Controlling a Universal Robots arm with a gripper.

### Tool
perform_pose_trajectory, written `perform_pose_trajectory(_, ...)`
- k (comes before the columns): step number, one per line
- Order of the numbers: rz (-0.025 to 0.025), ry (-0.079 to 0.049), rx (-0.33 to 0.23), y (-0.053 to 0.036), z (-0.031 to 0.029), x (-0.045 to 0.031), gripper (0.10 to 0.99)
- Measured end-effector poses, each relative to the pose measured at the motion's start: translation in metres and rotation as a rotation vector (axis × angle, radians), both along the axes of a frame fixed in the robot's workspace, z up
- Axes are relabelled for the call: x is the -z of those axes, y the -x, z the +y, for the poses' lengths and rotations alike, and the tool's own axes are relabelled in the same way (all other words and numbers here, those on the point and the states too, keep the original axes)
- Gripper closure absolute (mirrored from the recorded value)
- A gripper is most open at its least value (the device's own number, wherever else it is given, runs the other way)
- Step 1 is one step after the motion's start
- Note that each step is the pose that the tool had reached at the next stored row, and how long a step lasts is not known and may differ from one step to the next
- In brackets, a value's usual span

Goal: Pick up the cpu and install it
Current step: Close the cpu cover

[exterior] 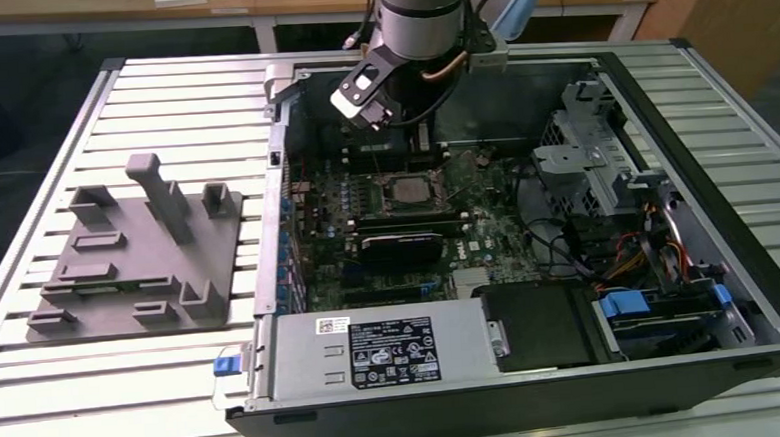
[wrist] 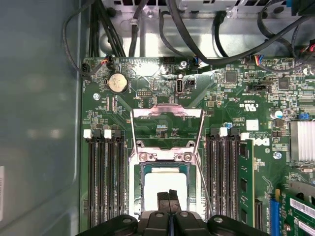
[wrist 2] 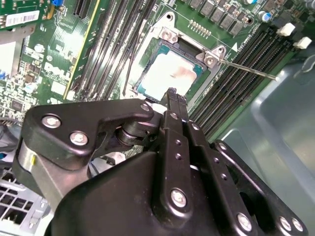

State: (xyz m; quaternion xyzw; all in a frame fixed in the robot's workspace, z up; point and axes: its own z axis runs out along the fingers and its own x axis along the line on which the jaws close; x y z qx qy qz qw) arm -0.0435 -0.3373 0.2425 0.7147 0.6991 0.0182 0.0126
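The cpu [wrist: 165, 183] lies flat in the motherboard socket, its silver top facing up, in both wrist views [wrist 2: 167, 74]. In the exterior view it is the pale square [exterior: 403, 190] in the middle of the board inside the open computer case. My gripper [wrist: 169, 194] hovers just above the chip's edge, its two black fingers pressed together with nothing between them [wrist 2: 171, 93]. The socket's metal load plate [wrist: 167, 114] stands flipped open beyond the chip. A thin lever [wrist 2: 246, 69] sticks out beside the socket.
Memory slots [wrist: 106, 172] flank the socket, with a green memory stick [wrist: 244, 182] seated on one side. A grey fixture block [exterior: 138, 252] sits on the slatted table at the exterior view's left. Power supply [exterior: 384, 349], drive cage [exterior: 602, 167] and cables crowd the case.
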Motion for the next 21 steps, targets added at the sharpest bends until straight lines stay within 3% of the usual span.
perform_pose_trajectory(11, 0.0, 0.0, 0.0, 0.0, 0.0, -0.0163, 0.98)
perform_pose_trajectory(17, 0.0, 0.0, 0.0, -0.0006, 0.0, -0.0172, 0.98)
perform_pose_trajectory(21, 0.0001, 0.0, 0.0, -0.0105, 0.0, -0.0172, 0.98)
